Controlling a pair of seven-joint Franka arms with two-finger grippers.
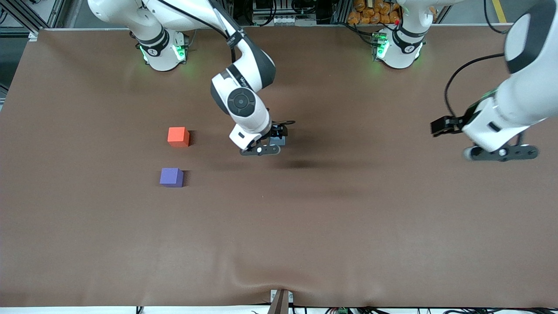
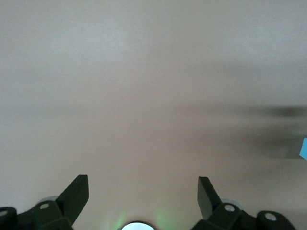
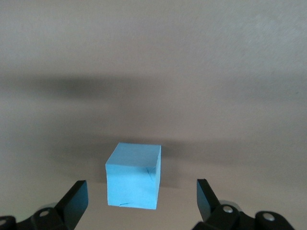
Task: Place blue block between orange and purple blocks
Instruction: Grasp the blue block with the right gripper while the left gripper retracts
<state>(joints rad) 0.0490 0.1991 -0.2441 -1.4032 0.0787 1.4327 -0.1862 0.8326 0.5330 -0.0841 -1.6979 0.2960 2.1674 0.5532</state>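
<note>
Big brown cloth tabletop (image 1: pixel 348 226), left hand (image 1: pixel 501 152) spread and moving, off at its own end. Right hand (image 3: pixel 139 201) hangs spread over the small sky-blue matte cube (image 3: pixel 133 175), which sits between its fingers (image 3: pixel 76 196), lined up to pinch. Orange-red cube (image 1: pixel 178 136) and violet-purple cube (image 1: pixel 171 177) sit toward the right arm's end, gap left for it.

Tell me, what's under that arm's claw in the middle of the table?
A blue block sits on the brown table under the open right tool. From the front camera, the tool partly hides it.

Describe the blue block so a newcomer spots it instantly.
Start at the brown table, then the right arm reaching toward its middle. Directly under that arm's open end effector sits the blue block, untouched between the fingers. It is light sky-blue, unlike the orange block and purple block.
</note>
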